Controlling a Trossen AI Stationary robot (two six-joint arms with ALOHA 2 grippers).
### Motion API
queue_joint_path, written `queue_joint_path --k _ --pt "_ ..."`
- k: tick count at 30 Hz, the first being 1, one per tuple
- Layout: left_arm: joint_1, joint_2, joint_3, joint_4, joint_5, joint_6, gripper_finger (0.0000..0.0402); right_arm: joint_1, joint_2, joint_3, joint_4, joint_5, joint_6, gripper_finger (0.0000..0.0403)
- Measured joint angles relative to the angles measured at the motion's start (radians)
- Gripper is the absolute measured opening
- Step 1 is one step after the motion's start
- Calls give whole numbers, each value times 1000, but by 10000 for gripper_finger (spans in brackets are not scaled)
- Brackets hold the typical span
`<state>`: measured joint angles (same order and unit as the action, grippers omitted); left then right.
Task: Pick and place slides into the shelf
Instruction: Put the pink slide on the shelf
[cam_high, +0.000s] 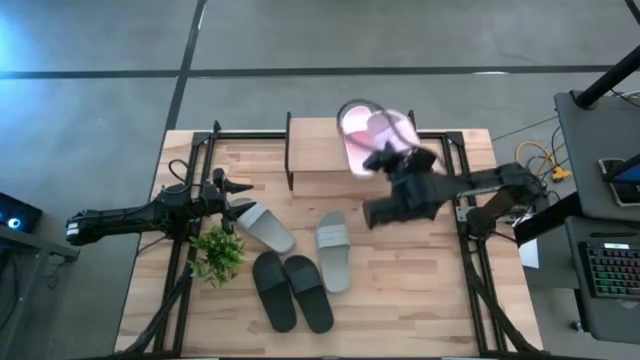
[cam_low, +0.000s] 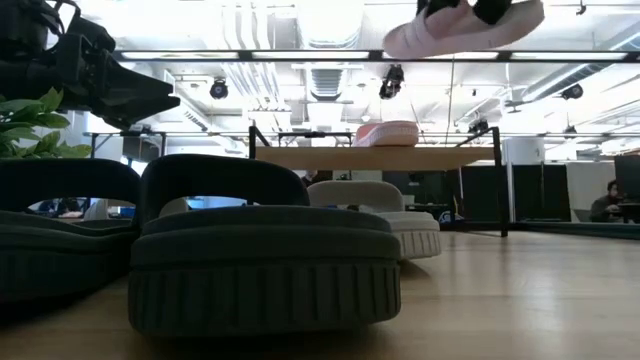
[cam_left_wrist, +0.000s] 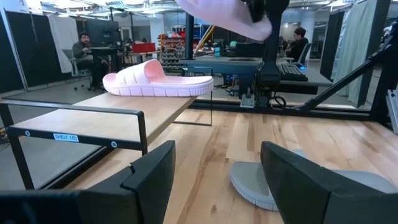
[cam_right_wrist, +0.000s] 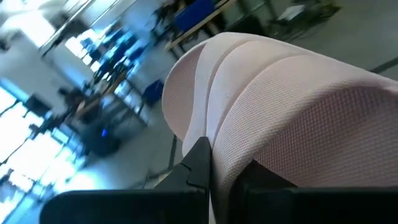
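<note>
One pink slide (cam_left_wrist: 158, 79) already lies flat on the top board of the shelf (cam_high: 318, 158), near the board's middle. The second pink slide (cam_low: 465, 28) is up in the air, above the shelf and a little to the right of the first one. The right gripper (cam_high: 388, 158) has it, with its jaws pinched almost fully shut on the wide strap, and in the right wrist view the pink strap bulges up right over the two dark fingers. Seen from above, this shoe hangs at about 1 o'clock from the middle of the table, nearly over its partner. So I think one shoe of six is put away, and a second one looks close to being set down. Four are left on the table. One grey slide sits near the middle, and the other grey one (cam_high: 262, 225) lies just at 9 o'clock from it. The two black slides (cam_high: 290, 290) lie side by side at about 6 o'clock, near the front edge. The left gripper (cam_high: 238, 192) waits at 9 o'clock, with its jaws partly open and nothing in them, just above the nearer grey shoe and beside a small green plant (cam_high: 217, 252).
</note>
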<state>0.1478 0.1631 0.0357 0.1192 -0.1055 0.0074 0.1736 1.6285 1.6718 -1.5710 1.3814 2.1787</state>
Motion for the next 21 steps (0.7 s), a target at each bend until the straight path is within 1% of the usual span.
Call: queue_joint_path --k 2,5,10,12,16,21 --pt "0 0 0 2 0 0 223 -57 -26 -11 -2 -5 26 13" --pt "0 0 0 1 0 0 223 -141 -52 -31 21 -43 100 13" --pt "0 0 0 1 0 0 223 -250 -63 -59 172 -49 103 13" --pt "0 0 0 1 0 0 223 -293 -63 -68 201 -52 100 13" --pt "0 0 0 1 0 0 223 -384 -62 -78 253 -140 117 13" --pt "0 0 0 1 0 0 223 -468 -39 -100 355 -233 117 13"
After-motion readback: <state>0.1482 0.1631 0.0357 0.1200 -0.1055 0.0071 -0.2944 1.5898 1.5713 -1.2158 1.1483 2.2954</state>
